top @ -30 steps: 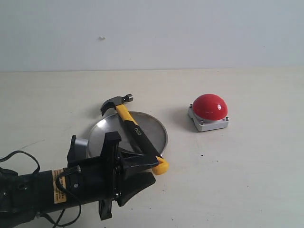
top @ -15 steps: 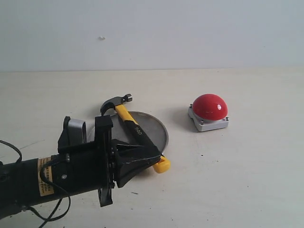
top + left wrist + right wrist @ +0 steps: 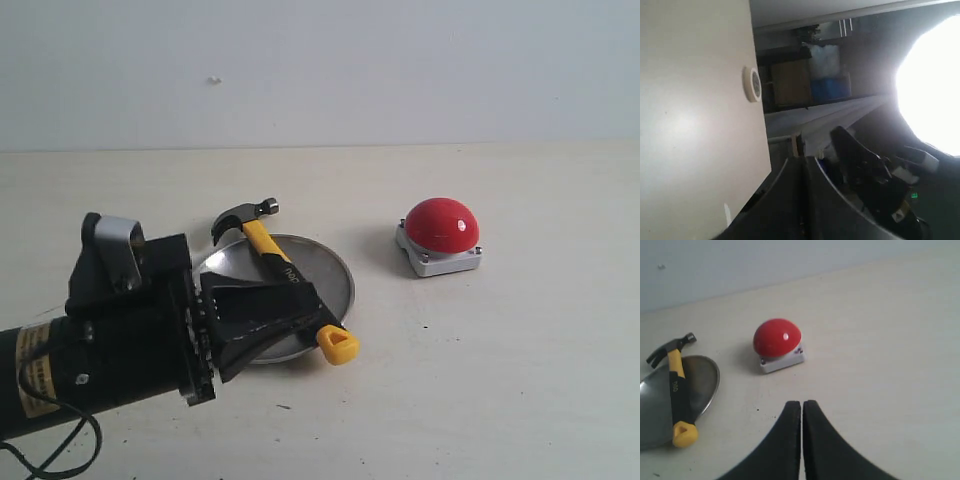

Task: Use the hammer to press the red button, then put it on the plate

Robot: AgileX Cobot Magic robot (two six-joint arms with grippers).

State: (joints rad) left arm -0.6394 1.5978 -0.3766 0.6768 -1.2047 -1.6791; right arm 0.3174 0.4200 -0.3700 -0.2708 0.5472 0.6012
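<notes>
While the claw hammer [image 3: 285,272] lies slantwise across the round metal plate [image 3: 325,262], both arms are apart from the red button [image 3: 441,224]. The dark head of the hammer sticks out past the far left rim of the plate, the black handle crosses the plate, and the yellow looped end reaches beyond the near right rim, over the pale worktop [image 3: 500,380].

The red button stands to the right of the plate, not touching it. It is a glossy dome on a square light-grey base with screws in the corners.

In the exterior view the left arm comes in from the lower left, and its left end effector [image 3: 316,316] points toward the lower part of the hammer handle. The dark tip overlaps the handle just above the yellow loop, but whether it touches the handle I cannot tell from this angle. In the left wrist view the left end effector [image 3: 802,161] has its two fingers pressed together, with only a thin line between them. That camera looks sideways into a room with a strong glare.

In the right wrist view the right end effector [image 3: 802,404] also has its fingers pressed together. It hangs above bare worktop, on the near side of the red button [image 3: 777,337]. The hammer [image 3: 677,395] and the plate [image 3: 702,380] show at one side of this view
</notes>
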